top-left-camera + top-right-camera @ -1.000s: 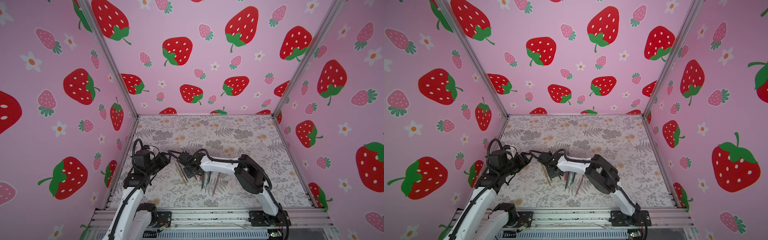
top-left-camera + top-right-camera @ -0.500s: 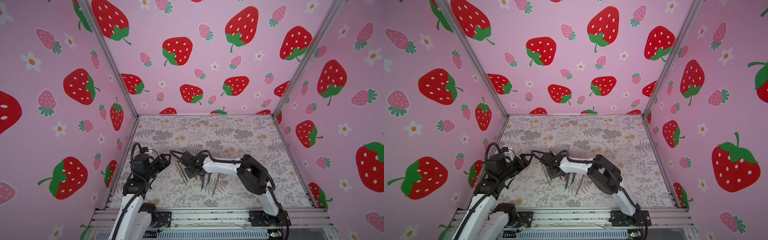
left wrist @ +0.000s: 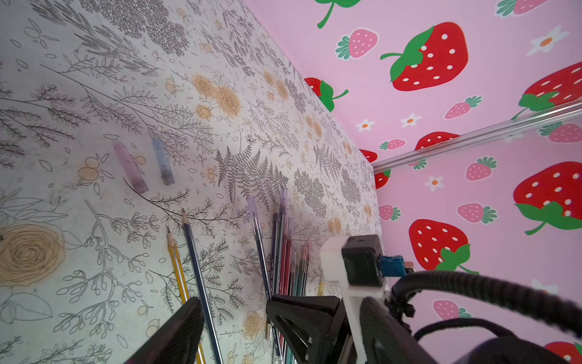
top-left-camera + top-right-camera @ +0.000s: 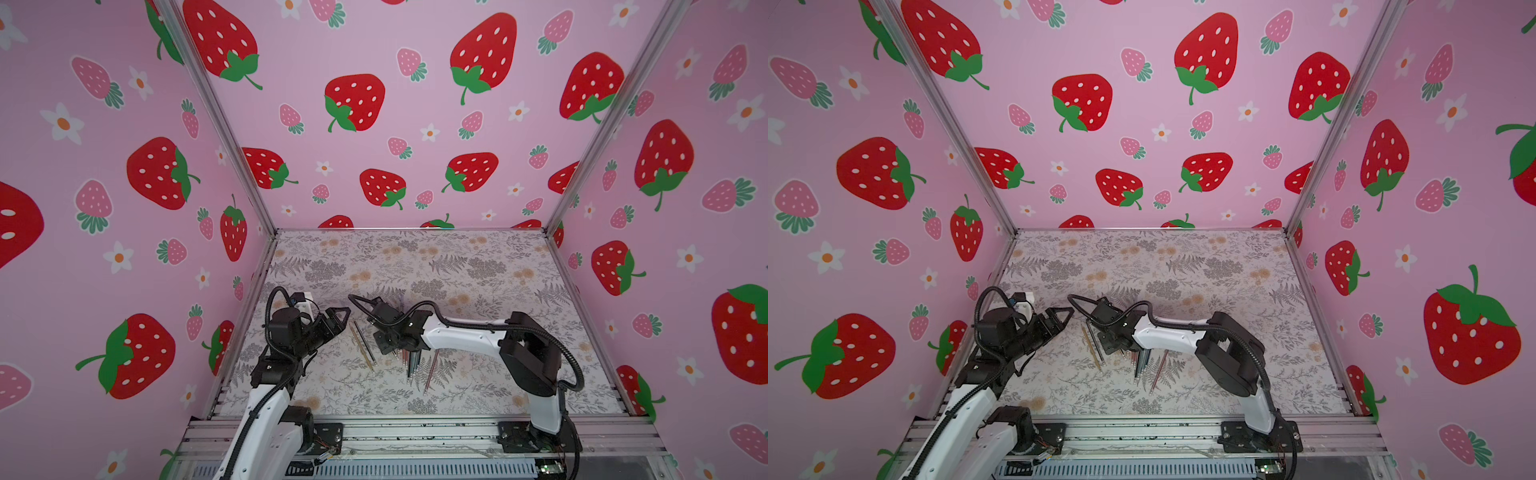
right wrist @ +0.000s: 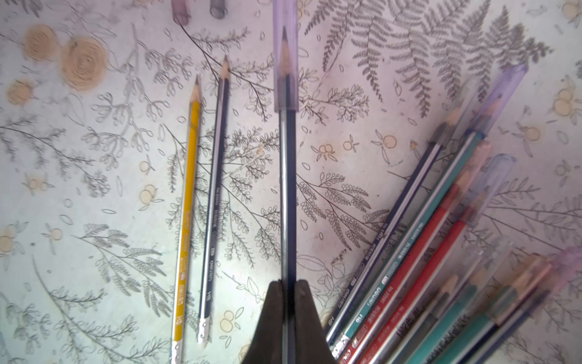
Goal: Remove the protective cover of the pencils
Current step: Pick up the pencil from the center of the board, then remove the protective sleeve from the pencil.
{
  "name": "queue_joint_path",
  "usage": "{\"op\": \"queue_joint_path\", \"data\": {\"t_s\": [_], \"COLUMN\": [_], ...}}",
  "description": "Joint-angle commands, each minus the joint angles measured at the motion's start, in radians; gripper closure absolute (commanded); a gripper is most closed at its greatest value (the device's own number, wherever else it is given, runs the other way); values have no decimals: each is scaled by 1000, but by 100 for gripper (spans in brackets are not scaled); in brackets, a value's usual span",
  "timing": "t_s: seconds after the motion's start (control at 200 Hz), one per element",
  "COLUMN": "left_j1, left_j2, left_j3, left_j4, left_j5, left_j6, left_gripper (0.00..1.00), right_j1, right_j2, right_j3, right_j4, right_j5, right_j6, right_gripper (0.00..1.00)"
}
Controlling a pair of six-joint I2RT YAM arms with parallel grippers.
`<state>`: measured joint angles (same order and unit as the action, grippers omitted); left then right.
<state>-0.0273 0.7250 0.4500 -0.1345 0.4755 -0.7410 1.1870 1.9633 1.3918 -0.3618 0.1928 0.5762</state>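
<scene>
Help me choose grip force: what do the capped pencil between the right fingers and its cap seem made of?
The cap looks like clear, purple-tinted plastic, glossy; the pencil point shows through it. The pencil is likely wood under dark glossy paint; the uncapped yellow pencil beside it shows a tan sharpened cone.

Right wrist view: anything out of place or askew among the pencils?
Nothing damaged. The other pencils lie in a fanned, overlapping heap, unlike the yellow pencil and dark pencil laid parallel, bare. Two loose caps lie apart from them. The right gripper is shut on a capped pencil.
</scene>
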Motion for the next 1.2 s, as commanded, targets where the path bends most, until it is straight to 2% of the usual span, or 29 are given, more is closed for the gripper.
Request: {"op": "queue_joint_path", "data": {"t_s": [0.0, 0.22, 0.46, 0.785, 0.905, 1.096, 1.196], "left_j1": [-20, -102, -117, -134, -136, -141, -146], "left_j2": [46, 145, 180, 203, 215, 224, 229], "left_j3": [-11, 3, -6, -2, 4, 13, 15], "left_j4": [90, 145, 191, 188, 192, 195, 190], "left_j5": [40, -18, -51, -96, -98, -105, -121], "left_j6": [-21, -20, -37, -41, -45, -69, -76], "left_gripper": [21, 28, 30, 40, 46, 66, 71], "right_j1": [12, 45, 83, 111, 112, 112, 112], "right_j2": [-46, -92, -123, -168, -170, -166, -156], "right_j3": [-34, -72, -105, -140, -145, -133, -131], "right_j4": [60, 116, 170, 199, 207, 202, 204], "right_j5": [3, 3, 15, 53, 54, 53, 48], "right_j6": [-12, -40, -62, -75, -78, -82, -82], "right_gripper": [100, 100, 100, 100, 100, 100, 100]}}
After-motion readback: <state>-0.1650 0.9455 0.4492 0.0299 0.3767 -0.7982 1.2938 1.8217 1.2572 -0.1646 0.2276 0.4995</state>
